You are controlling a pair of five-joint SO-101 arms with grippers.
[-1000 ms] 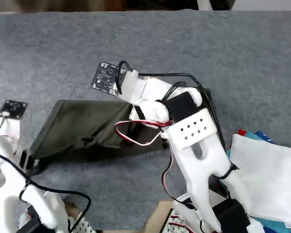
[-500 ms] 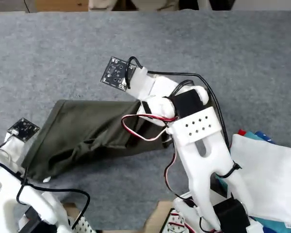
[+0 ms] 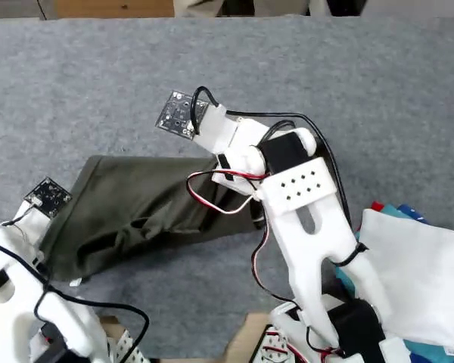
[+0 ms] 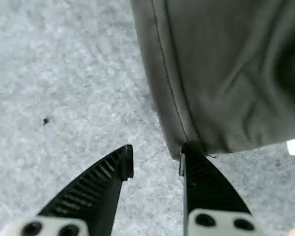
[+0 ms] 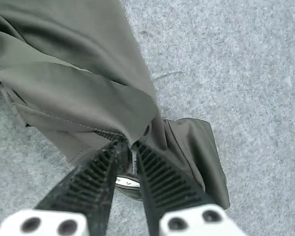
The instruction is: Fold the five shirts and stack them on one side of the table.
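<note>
From my high view the olive shirt (image 3: 136, 204) lies loosely bunched on the grey table (image 3: 378, 83), a little toward 8 o'clock from the centre. Its long axis runs from a near end at 8 o'clock to a far end at about 3 o'clock, and that far end is hidden under my right arm (image 3: 310, 227). Creases run along the length of the cloth. My left arm (image 3: 19, 302) comes up out of the 7 o'clock corner, with its wrist right at the shirt's 8 o'clock end. My left gripper (image 4: 156, 158) points down at the table with its jaws apart. One fingertip touches the stitched corner of the hem, the other is over bare table just beside it, and nothing is between them. My right arm rises from the 5 o'clock edge, leans toward the centre and bends at the wrist toward 10 o'clock over the shirt's other half. My right gripper (image 5: 132, 147) has its jaws pressed together on a raised fold of the olive cloth, and the fabric drapes away on both sides of the pinch. At 4 o'clock, on the other side of my right arm, a stack of folded shirts (image 3: 416, 280) lies at the table's edge, white on top with blue and red edges showing beneath.
</note>
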